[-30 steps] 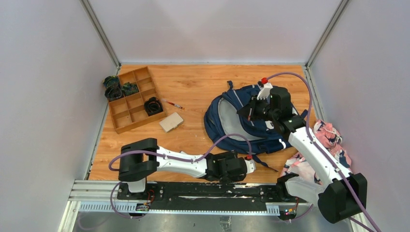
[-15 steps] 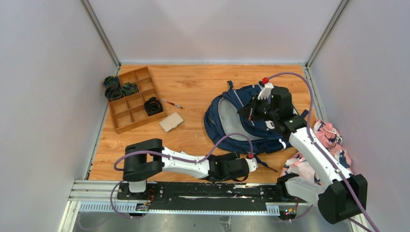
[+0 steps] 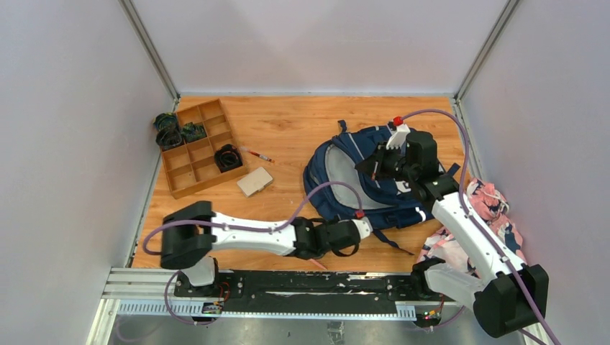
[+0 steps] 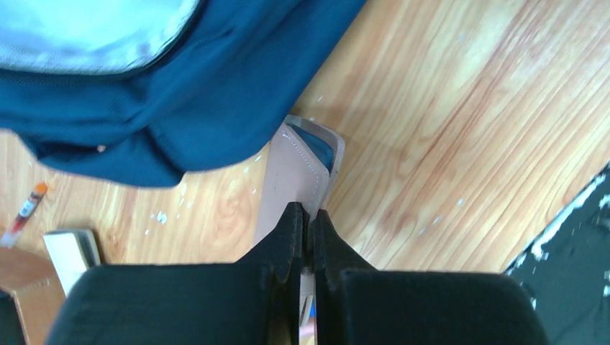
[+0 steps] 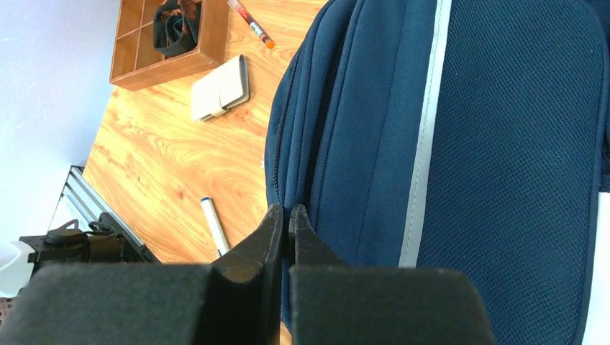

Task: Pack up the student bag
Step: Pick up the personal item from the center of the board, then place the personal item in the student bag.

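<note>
Navy blue fabric backpack (image 3: pixel 357 147) lies on wooden table's (image 3: pixel 288 129) right half, top toward far edge, long axis diagonal to near-right. Left wrist view alone shows left gripper (image 4: pixel 306 212) pinching pale pink stitched flap (image 4: pixel 291 169). Right gripper (image 5: pixel 285 210) fingers pressed together.

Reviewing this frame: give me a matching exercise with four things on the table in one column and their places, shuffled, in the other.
Things:
1. student bag
2. wooden tray
3. red pen
4. pink cloth bundle

Places:
A. far-left side of the table
B. right edge of the table
C. centre-right of the table
D. bare wood just right of the tray

Pairs: 1-C, 2-A, 3-D, 4-B
</note>
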### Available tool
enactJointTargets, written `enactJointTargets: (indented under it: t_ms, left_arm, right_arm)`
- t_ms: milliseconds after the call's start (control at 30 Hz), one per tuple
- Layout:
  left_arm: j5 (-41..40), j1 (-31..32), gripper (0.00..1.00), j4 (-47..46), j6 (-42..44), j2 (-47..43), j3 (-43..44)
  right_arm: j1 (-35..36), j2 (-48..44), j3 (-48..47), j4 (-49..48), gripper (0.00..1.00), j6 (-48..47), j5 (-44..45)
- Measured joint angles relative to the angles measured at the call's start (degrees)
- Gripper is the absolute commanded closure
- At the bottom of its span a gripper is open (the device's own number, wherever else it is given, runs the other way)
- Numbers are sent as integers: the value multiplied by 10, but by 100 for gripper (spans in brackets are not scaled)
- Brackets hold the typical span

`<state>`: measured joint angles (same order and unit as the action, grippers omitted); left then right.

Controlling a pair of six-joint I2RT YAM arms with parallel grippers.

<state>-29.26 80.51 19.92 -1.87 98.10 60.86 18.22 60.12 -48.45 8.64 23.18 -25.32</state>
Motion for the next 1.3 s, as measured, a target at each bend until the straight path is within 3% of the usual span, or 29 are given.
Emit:
enactJointTargets:
  t_ms: [333, 500, 667, 767, 900, 1300]
  left_arm:
    - [80, -73, 100, 50, -28, -254, -45]
    - [155, -185, 100, 38, -82, -335, -68]
    - [294, -326, 100, 0, -208, -358, -89]
    - [362, -382, 100, -69, -306, -357, -111]
    - [457, -426, 100, -230, -459, -322, -154]
    - [576, -439, 100, -711, -799, -21, -159]
  right_arm:
    - [-8, -4, 4, -1, 100, 2, -2]
    - [-10, -4, 5, -1, 100, 6, -6]
    - [-13, -6, 5, -1, 100, 10, -8]
    - [-15, -7, 5, -1, 100, 11, -10]
    - [-15, -8, 5, -1, 100, 12, -13]
    - [-26, -8, 5, -8, 100, 23, -24]
